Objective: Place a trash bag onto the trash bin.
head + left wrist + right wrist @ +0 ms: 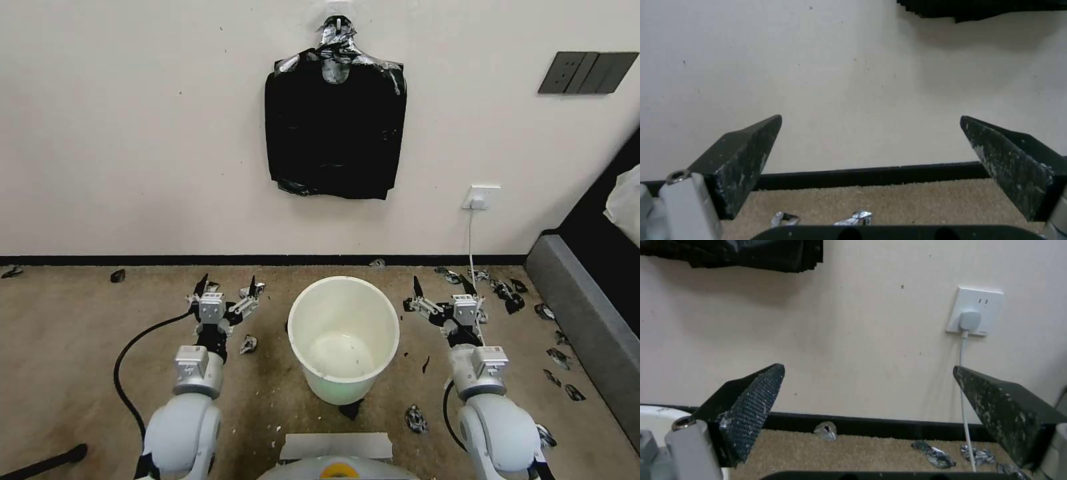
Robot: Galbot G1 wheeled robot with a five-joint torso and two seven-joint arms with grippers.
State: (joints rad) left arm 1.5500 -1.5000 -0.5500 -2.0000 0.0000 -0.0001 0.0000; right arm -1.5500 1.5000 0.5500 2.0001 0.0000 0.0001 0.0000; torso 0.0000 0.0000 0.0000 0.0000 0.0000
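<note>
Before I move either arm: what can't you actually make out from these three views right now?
- Bundle of black bags on the wall: head view cannot separate single bags; both wrist views cut it off at the frame edge.
- Trash bin: its outer base is hidden by its own wall in the head view; a sliver of rim shows behind the right pincer finger.
- Black scraps on the carpet: too small to identify.
- Left pincer: open, empty.

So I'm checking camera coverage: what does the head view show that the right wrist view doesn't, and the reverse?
Head view alone: the left gripper, open beside the trash bin, the bin's unlined inside, and the bundle of bags hanging whole on the wall. Right wrist view alone: the textured pad on one finger. Both: the open right gripper, the wall socket, floor scraps.
</note>
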